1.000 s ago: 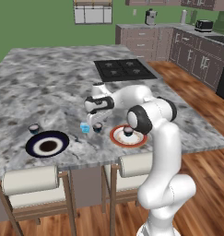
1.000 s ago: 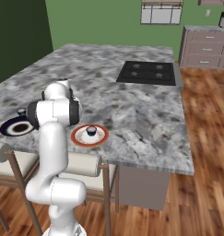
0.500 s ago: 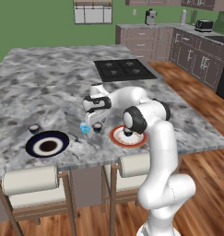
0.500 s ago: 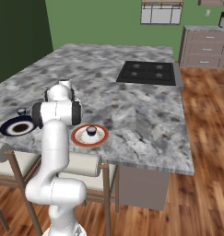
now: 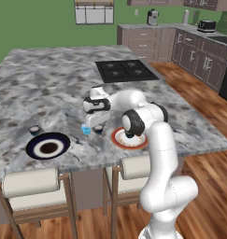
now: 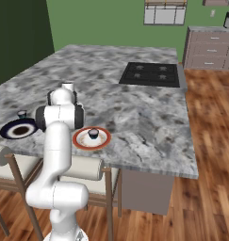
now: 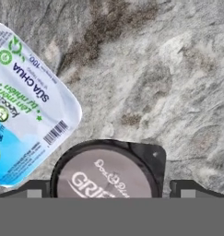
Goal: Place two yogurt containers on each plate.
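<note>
My gripper [image 5: 93, 125] hangs open just above the counter, and its fingertips [image 7: 37, 190] stand on either side of a round dark yogurt cup [image 7: 106, 173] without touching it. This cup [image 5: 99, 129] sits beside the light-blue squarish tub [image 5: 86, 130], which lies close to its left [image 7: 28, 106]. The white plate with an orange-red rim [image 5: 119, 141] holds one dark cup [image 6: 93, 134]. The navy plate [image 5: 48, 145] has nothing on it, and another dark cup [image 5: 34, 130] stands on the counter just behind it.
A black cooktop [image 5: 122, 70] is set into the grey marble island, far behind the hand. Two stools [image 5: 31, 183] stand under the island's near edge. My own arm [image 6: 59, 115] blocks the hand in the right base view.
The hand has come down and slightly away from the near edge, from above the two tubs to straddling the dark cup. The tubs and plates have not moved.
</note>
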